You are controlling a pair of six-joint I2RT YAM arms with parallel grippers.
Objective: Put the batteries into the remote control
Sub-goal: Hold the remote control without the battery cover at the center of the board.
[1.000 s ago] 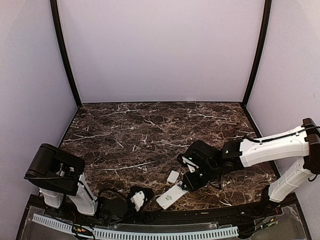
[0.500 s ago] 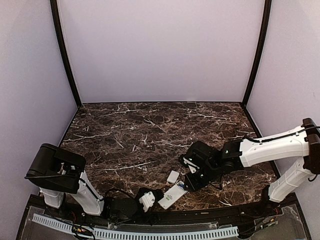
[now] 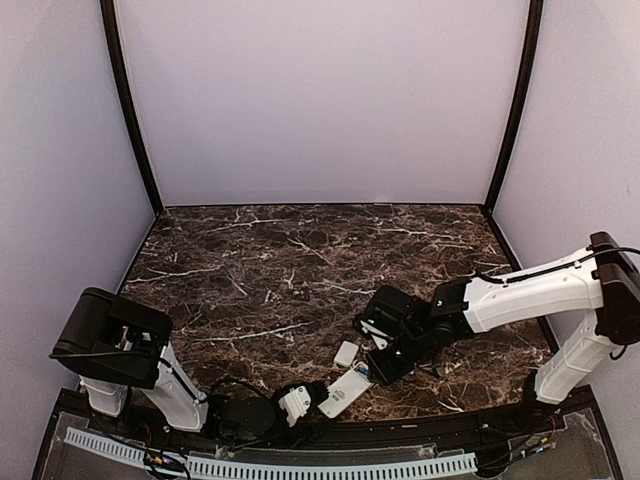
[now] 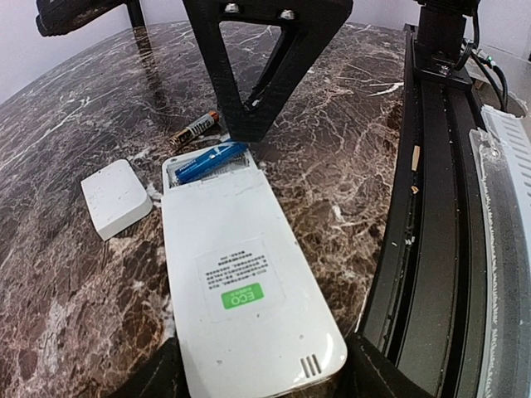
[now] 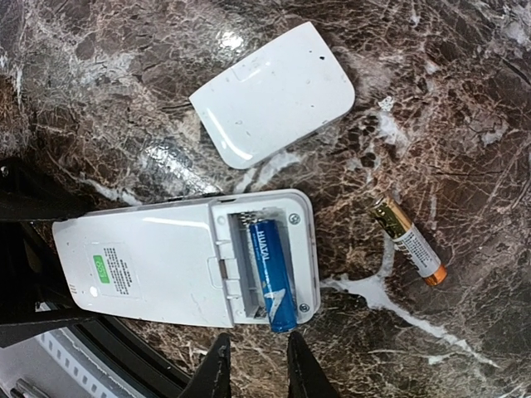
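Note:
The white remote control [image 5: 158, 264] [image 4: 241, 282] [image 3: 345, 390] lies face down near the table's front edge, its battery bay uncovered. One blue battery [image 5: 272, 274] [image 4: 211, 161] rests in the bay, with one end poking over the bay's rim. A second battery [image 5: 411, 242] [image 4: 195, 128], gold and white, lies loose on the marble beside the remote. My left gripper [image 4: 264, 375] [image 3: 302, 402] is closing around the remote's near end, one finger beside each long side. My right gripper [image 5: 259, 369] [image 3: 385, 362] hovers just off the blue battery's end, narrowly open and holding nothing.
The white cover plate [image 5: 274, 93] [image 4: 116, 197] [image 3: 347, 352] lies on the dark marble table [image 3: 280, 270] just beyond the remote. A black rail [image 4: 440, 249] runs along the table's front edge right next to the remote. Pale walls enclose the table.
My left gripper has slid right along the front edge to the remote and partly closed around its near end. The right gripper has shifted slightly left, staying over the battery bay.

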